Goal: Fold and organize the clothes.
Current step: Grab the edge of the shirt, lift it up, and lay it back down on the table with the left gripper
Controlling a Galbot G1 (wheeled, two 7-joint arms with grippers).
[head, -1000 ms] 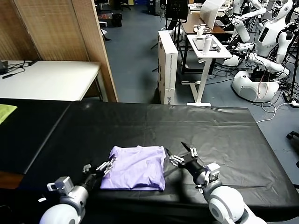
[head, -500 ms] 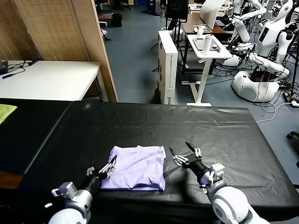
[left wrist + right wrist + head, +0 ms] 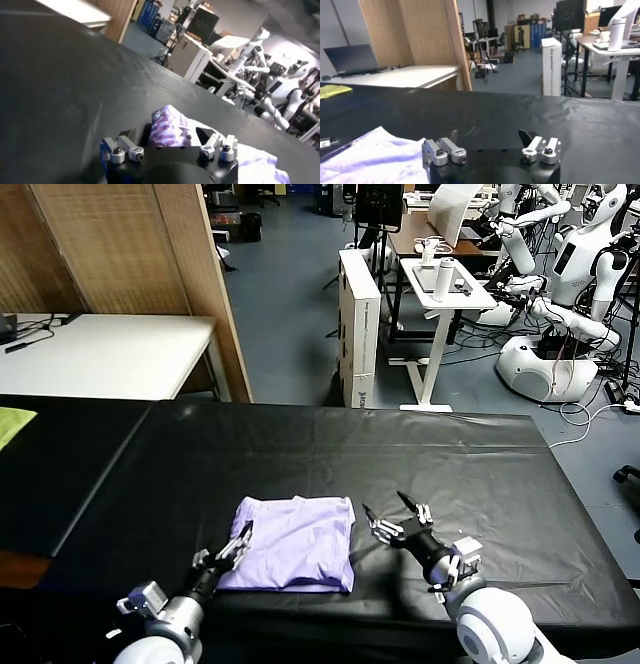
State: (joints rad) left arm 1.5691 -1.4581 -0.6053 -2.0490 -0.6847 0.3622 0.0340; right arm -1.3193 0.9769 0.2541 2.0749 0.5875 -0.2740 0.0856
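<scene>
The lavender T-shirt (image 3: pixel 295 541) lies folded into a rough rectangle on the black table (image 3: pixel 330 444), near its front edge. My left gripper (image 3: pixel 233 545) is open at the shirt's front left corner, with nothing between its fingers. In the left wrist view the shirt's purple print (image 3: pixel 170 131) shows just beyond the open left gripper (image 3: pixel 169 135). My right gripper (image 3: pixel 392 517) is open and empty just right of the shirt's right edge. In the right wrist view the shirt (image 3: pixel 375 157) lies off to one side of the open right gripper (image 3: pixel 489 135).
A yellow-green cloth (image 3: pixel 12 424) lies at the far left on a second black surface. A white table (image 3: pixel 100 354) and a wooden screen (image 3: pixel 130 244) stand behind. Carts, boxes and other robots (image 3: pixel 560 284) stand on the floor beyond the table.
Both grippers have stayed close to the folded shirt. The left has dropped lower; the right has moved slightly right. The shirt has not moved.
</scene>
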